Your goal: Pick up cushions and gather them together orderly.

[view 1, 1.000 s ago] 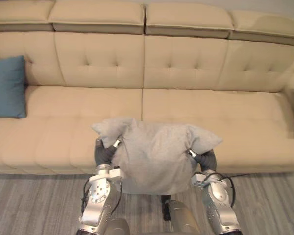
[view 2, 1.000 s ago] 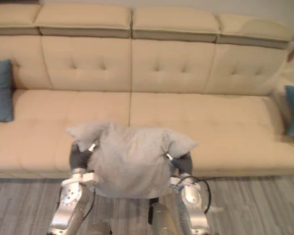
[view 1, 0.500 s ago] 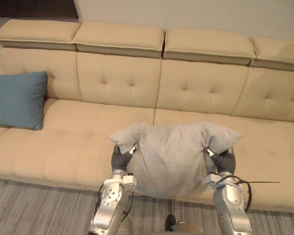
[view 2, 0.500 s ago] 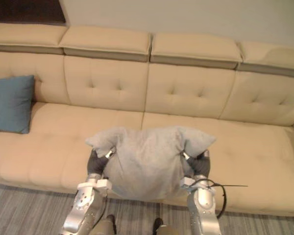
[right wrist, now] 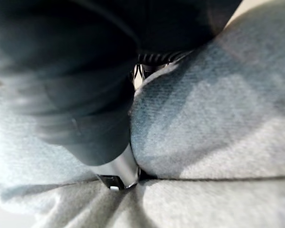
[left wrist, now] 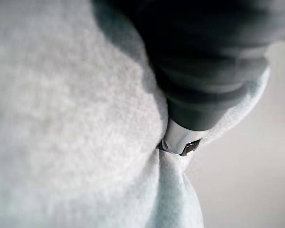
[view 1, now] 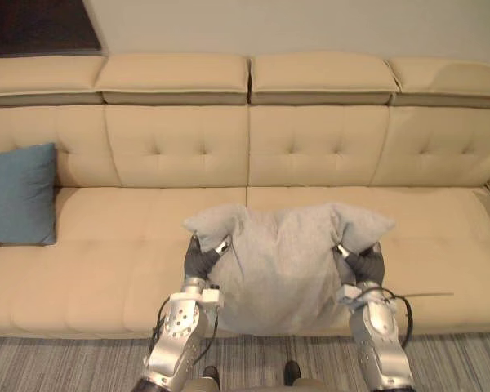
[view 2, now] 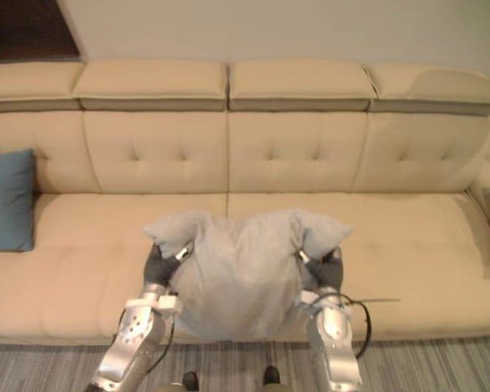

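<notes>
The grey cushion (view 1: 282,261) hangs in front of the sofa (view 1: 310,147), its bunched top corners apparently pinched by the left hand (view 1: 198,260) and the right hand (view 1: 366,263), well apart from a blue cushion (view 1: 16,194) at the sofa's left end.

Head stereo pair looks down on the sofa (view 1: 310,155) from in front; both eyes share it and the grey cushion (view 1: 286,261). Each wrist camera sits very close against that cushion's cloth.
</notes>
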Controlling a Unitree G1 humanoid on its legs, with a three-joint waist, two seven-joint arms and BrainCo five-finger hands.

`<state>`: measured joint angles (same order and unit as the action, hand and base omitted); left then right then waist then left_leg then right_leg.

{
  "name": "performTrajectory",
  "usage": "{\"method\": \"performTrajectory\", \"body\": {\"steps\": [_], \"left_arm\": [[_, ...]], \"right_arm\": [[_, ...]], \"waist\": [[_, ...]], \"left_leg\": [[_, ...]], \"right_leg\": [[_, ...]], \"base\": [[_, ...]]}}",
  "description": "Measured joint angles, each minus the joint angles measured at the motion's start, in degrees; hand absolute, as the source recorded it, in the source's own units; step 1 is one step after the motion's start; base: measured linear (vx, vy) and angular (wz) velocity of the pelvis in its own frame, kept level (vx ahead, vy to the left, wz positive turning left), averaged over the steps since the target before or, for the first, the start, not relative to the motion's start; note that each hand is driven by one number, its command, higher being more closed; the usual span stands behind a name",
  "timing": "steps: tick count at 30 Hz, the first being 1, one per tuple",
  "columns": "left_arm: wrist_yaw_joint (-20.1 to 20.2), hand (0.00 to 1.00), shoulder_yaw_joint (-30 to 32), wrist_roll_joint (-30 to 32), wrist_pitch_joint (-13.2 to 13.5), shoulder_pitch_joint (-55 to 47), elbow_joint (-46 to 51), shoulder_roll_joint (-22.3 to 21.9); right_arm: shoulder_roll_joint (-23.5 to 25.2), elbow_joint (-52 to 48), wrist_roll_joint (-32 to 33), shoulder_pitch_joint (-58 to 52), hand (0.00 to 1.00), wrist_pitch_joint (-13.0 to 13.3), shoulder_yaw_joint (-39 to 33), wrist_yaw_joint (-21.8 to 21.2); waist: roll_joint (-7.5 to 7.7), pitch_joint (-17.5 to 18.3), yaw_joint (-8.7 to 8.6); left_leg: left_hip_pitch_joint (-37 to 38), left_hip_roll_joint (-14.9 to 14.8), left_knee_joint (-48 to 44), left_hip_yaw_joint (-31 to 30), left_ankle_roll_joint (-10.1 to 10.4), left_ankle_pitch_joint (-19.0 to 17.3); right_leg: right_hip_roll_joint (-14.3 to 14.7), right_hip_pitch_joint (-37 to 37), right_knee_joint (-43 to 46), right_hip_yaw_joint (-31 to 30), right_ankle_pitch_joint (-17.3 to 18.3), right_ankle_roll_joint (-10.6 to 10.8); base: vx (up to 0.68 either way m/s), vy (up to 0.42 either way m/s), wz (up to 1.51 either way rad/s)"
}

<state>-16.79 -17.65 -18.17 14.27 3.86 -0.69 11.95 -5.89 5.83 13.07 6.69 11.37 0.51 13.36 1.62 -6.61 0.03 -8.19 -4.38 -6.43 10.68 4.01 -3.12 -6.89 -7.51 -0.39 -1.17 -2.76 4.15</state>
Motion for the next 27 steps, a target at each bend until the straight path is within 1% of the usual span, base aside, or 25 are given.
{"method": "performTrajectory", "body": {"steps": [1, 2, 3, 4, 6, 7, 8, 9, 10, 11, 12, 13, 14, 15, 18, 20, 21, 23, 25, 26, 27], "left_arm": [[-0.73, 1.0, 0.6, 0.41, 0.08, 2.33, 0.0, 0.05], [-2.09, 1.0, 1.99, 0.93, 0.4, 6.57, -0.02, 0.3], [-2.96, 1.0, 2.73, 1.45, 0.54, 8.7, -0.06, 0.43], [-5.38, 1.0, 4.05, 2.53, 0.68, 14.41, -0.68, 1.01], [-7.55, 1.0, 5.38, 3.33, 0.85, 21.08, -2.65, 1.59], [-9.23, 1.0, 6.04, 3.93, 1.39, 27.63, -5.95, 2.97], [-10.37, 1.0, 6.18, 4.64, 1.51, 32.03, -8.57, 4.3], [-11.14, 1.0, 6.18, 4.65, 1.55, 34.78, -10.31, 5.12], [-12.24, 1.0, 6.25, 4.74, 1.55, 40.52, -14.02, 6.87], [-13.26, 1.0, 6.55, 5.38, 1.58, 45.82, -17.36, 8.79], [-13.66, 1.0, 6.73, 5.96, 1.6, 48.07, -18.84, 9.56], [-14.68, 1.0, 7.26, 6.95, 1.61, 53.23, -22.46, 11.1], [-14.98, 1.0, 7.29, 6.95, 1.62, 56.73, -24.82, 11.94], [-15.5, 1.0, 7.31, 6.97, 1.66, 60.09, -27.14, 12.73], [-15.52, 1.0, 7.76, 6.95, 1.7, 68.89, -34.22, 15.24], [-15.52, 1.0, 7.78, 6.94, 1.7, 70.52, -35.69, 15.52], [-15.44, 1.0, 7.8, 6.88, 1.74, 72.61, -38.34, 15.65], [-15.35, 1.0, 7.8, 6.82, 1.75, 74.12, -40.36, 15.77], [-14.92, 1.0, 7.8, 6.78, 1.97, 75.26, -42.02, 15.78], [-14.4, 0.0, 7.83, 6.72, 2.88, 76.17, -43.26, 15.79], [-14.35, 0.0, 7.86, 6.68, 3.0, 76.44, -43.54, 15.79]], "right_arm": [[-0.45, 0.81, -0.5, 2.89, 1.0, 0.01, 0.03, 0.69], [-1.22, 2.86, -1.96, 8.81, 1.0, 0.2, 0.27, 1.74], [-1.42, 3.77, -2.03, 11.77, 1.0, 0.24, 0.3, 2.38], [-1.77, 6.03, -3.09, 18.7, 1.0, 0.26, 0.31, 4.33], [-3.26, 7.92, -4.52, 25.06, 1.0, 0.25, 0.27, 6.15], [-5.02, 10.78, -6.03, 31.27, 1.0, 0.23, 0.19, 7.61], [-6.49, 13.21, -6.79, 35.71, 1.0, 0.19, 0.22, 8.63], [-7.16, 14.66, -7.51, 38.39, 1.0, 0.13, 0.21, 9.59], [-8.6, 17.51, -8.71, 43.86, 1.0, 0.12, 0.2, 11.04], [-9.52, 19.86, -9.06, 49.4, 1.0, 0.03, 0.2, 12.52], [-9.88, 20.62, -9.7, 51.73, 1.0, -0.05, 0.19, 13.3], [-10.74, 22.77, -10.98, 57.24, 1.0, -0.05, 0.21, 14.97], [-11.35, 24.25, -11.03, 60.87, 1.0, -0.03, 0.2, 15.91], [-11.77, 25.87, -11.18, 64.37, 1.0, -0.07, 0.14, 16.99], [-12.21, 31.46, -13.11, 73.36, 1.0, -0.11, -0.2, 19.4], [-12.22, 32.29, -13.12, 74.81, 1.0, -0.21, -0.24, 20.01], [-12.21, 34.78, -13.13, 77.11, 1.0, -0.63, -0.21, 20.67], [-12.21, 37.0, -13.11, 78.89, 1.0, -0.93, -0.23, 21.05], [-12.18, 38.31, -13.08, 79.9, 1.0, -1.17, -0.33, 21.6], [-12.19, 38.74, -13.07, 80.56, 0.0, -1.16, -0.42, 21.9], [-12.19, 38.85, -13.07, 80.81, 0.0, -1.15, -0.45, 22.11]], "waist": [[-0.09, -0.73, 0.04], [-0.17, -2.41, 0.21], [-0.21, -3.38, 0.34], [-0.26, -4.96, 0.74], [-0.59, -6.58, 1.3], [-0.92, -8.26, 1.68], [-1.05, -9.04, 1.8], [-1.18, -9.24, 1.79], [-1.39, -10.05, 1.72], [-1.4, -11.87, 1.66], [-1.47, -12.78, 1.62], [-1.79, -13.66, 1.21], [-2.13, -14.3, 0.75], [-2.06, -15.24, 0.66], [-2.26, -18.1, -0.14], [-2.28, -18.52, -0.3], [-2.21, -19.58, -0.32], [-2.19, -20.36, -0.53], [-2.22, -20.37, -0.67], [-2.21, -20.38, -0.68], [-2.2, -20.39, -0.68]], "left_leg": [[-1.66, -0.06, -0.43, 0.11, -0.07, 0.28], [-4.82, -0.33, -1.89, 0.39, -0.12, 0.36], [-6.3, -0.55, -2.71, 0.52, -0.13, 0.36], [-10.76, -1.17, -5.05, 0.51, -0.13, 0.35], [-14.72, -1.75, -7.22, -0.1, -0.13, 0.36], [-17.12, -2.07, -8.6, -0.78, -0.13, 0.39], [-18.5, -2.09, -8.81, -1.17, -0.12, 0.8], [-19.52, -1.98, -8.71, -1.58, -0.11, 1.22], [-21.24, -1.85, -8.6, -2.25, -0.16, 1.94], [-21.98, -1.81, -8.28, -2.39, -0.2, 2.57], [-22.13, -1.74, -8.03, -2.49, -0.25, 2.92], [-23.97, -1.36, -7.37, -3.36, -0.25, 3.91], [-25.03, -1.08, -6.58, -3.79, -0.33, 4.82], [-25.58, -0.87, -5.65, -3.89, -0.34, 5.62], [-28.86, -0.58, -5.49, -4.95, -0.36, 6.48], [-30.02, -0.53, -5.49, -5.0, -0.39, 6.58], [-31.1, -0.41, -5.49, -4.98, -0.39, 6.59], [-32.25, -0.3, -5.52, -5.01, -0.39, 6.58], [-33.76, -0.19, -5.54, -4.97, -0.39, 6.58], [-34.51, -0.16, -5.54, -4.93, -0.39, 6.58], [-34.71, -0.15, -5.54, -4.92, -0.39, 6.58]], "right_leg": [[0.03, -1.56, 0.06, -0.18, -0.56, 0.0], [0.18, -4.27, 0.11, -0.54, -1.64, -0.03], [0.34, -5.48, 0.15, -0.71, -2.09, -0.1], [0.73, -8.94, 0.27, -0.85, -3.33, -0.16], [1.12, -11.89, 0.71, -0.49, -4.08, -0.17], [1.4, -13.97, 1.9, -0.1, -4.11, -0.18], [1.44, -15.35, 2.48, 0.34, -4.11, -0.18], [1.4, -16.3, 2.76, 0.55, -4.14, -0.22], [1.34, -17.94, 3.26, 1.14, -4.26, -0.27], [1.33, -18.83, 3.44, 1.24, -4.52, -0.34], [1.29, -19.05, 3.45, 1.33, -4.62, -0.36], [1.05, -20.77, 3.54, 2.27, -4.87, -0.34], [0.86, -21.94, 3.58, 2.63, -5.07, -0.36], [0.67, -22.9, 3.63, 2.72, -5.33, -0.41], [0.41, -26.0, 4.15, 3.65, -5.45, -0.44], [0.34, -27.18, 4.16, 3.75, -5.55, -0.41], [0.19, -28.26, 4.18, 3.74, -5.6, -0.35], [0.07, -29.41, 4.17, 3.69, -5.69, -0.25], [-0.03, -31.01, 4.16, 3.44, -5.95, -0.08], [-0.07, -31.89, 4.15, 3.13, -6.16, -0.05], [-0.1, -32.15, 4.19, 3.03, -6.17, -0.03]], "base": [[-0.17, -0.02, -0.11], [-0.16, -0.017, -0.1], [-0.18, -0.025, -0.12], [-0.17, -0.036, -0.06], [-0.14, -0.038, 0.05], [-0.13, -0.034, 0.15], [-0.12, -0.035, 0.18], [-0.1, -0.037, 0.23], [-0.07, -0.036, 0.21], [-0.06, -0.033, 0.17], [-0.06, -0.034, 0.16], [-0.06, -0.03, 0.26], [-0.05, -0.023, 0.29], [-0.03, -0.01, 0.22], [-0.03, -0.003, 0.13], [0.0, -0.002, 0.04], [0.0, 0.0, 0.0], [0.0, 0.0, 0.0], [0.01, 0.003, -0.02], [0.02, 0.007, -0.05], [0.02, 0.005, -0.09]]}}
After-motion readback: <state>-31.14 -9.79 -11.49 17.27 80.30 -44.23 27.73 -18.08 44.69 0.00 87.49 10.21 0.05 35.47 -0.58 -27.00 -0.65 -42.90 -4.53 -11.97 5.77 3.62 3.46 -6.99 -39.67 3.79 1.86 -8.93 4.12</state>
